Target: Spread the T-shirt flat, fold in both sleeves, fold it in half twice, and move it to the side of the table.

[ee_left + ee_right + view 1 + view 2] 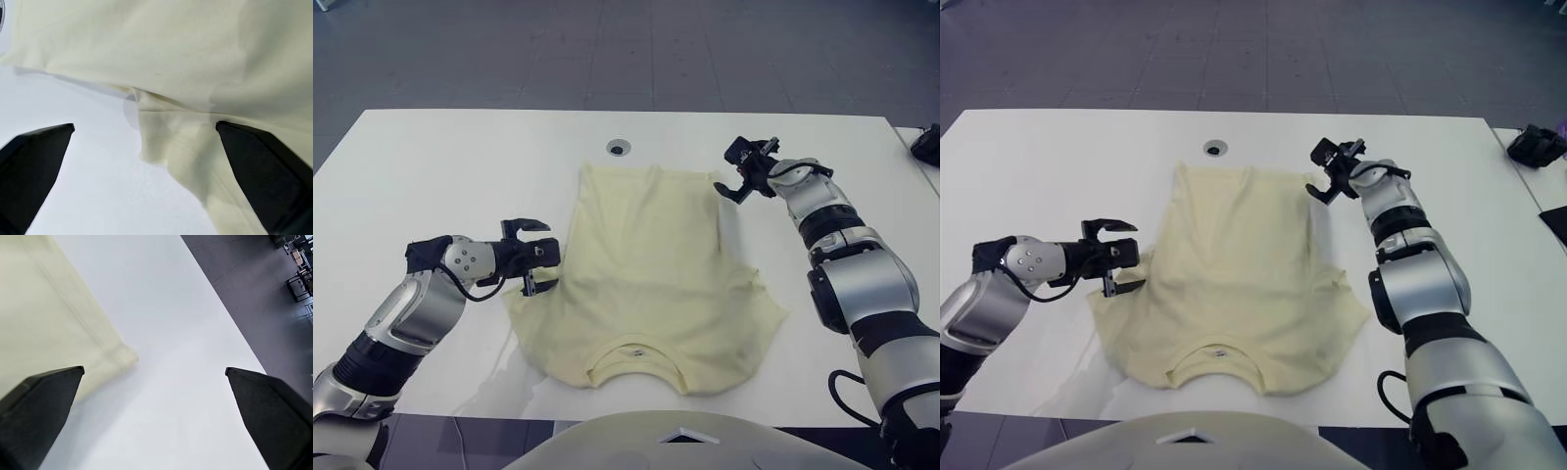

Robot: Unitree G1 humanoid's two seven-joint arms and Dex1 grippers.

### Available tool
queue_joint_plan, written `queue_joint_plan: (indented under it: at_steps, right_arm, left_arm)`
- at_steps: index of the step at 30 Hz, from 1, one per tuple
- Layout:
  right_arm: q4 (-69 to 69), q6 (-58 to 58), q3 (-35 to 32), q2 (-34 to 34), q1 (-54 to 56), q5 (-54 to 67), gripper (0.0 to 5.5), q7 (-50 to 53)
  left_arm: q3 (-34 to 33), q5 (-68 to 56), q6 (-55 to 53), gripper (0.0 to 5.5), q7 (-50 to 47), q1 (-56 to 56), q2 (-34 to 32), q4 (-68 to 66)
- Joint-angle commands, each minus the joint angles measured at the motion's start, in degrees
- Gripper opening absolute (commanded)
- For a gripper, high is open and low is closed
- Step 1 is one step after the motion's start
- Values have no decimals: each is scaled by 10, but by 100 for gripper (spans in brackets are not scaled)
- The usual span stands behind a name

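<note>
The left gripper [536, 257] has its jaws wide and empty at the T-shirt's [651, 274] rumpled sleeve. The shirt lies mid-table [431, 166], roughly spread. The right gripper [744, 168] is at the far hem corner, jaws wide. Likely left to do: sleeve folds, 2 halvings, moving aside.

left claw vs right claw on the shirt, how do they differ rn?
Left claw is by the near sleeve of the T-shirt; right claw by its far hem corner. Left claw has cloth between its fingers; right claw spans mostly bare table, the corner beside one finger. Both are open, gripping nothing.
</note>
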State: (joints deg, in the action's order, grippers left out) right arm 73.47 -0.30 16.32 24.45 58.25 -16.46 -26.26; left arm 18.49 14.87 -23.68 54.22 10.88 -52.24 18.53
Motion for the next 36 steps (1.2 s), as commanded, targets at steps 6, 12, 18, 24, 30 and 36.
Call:
queue_joint_plan:
  at_steps: [6, 12, 18, 24, 30, 36]
  right_arm:
    - [22, -21, -22, 19, 5, -17, 537, 88]
    - [-47, -63, -56, 56, -15, 6, 537, 89]
    - [-482, 69, -176, 124, -251, 90, 537, 53]
    - [-875, 271, -316, 44, -450, 135, 537, 109]
    - [-1008, 392, -364, -23, -492, 166, 537, 142]
    - [-1076, 467, -374, -43, -505, 177, 540, 156]
  left_arm:
    - [17, 17, 10, 540, 6, 12, 12, -25]
    - [-14, 5, -13, 540, -24, 12, 33, -31]
    - [-200, -118, -98, 540, -5, -75, 20, 37]
    - [-345, -247, -221, 540, 16, -128, 69, -20]
    - [-371, -312, -264, 540, 36, -185, 78, -86]
    - [-354, -348, -262, 455, 57, -217, 69, -103]
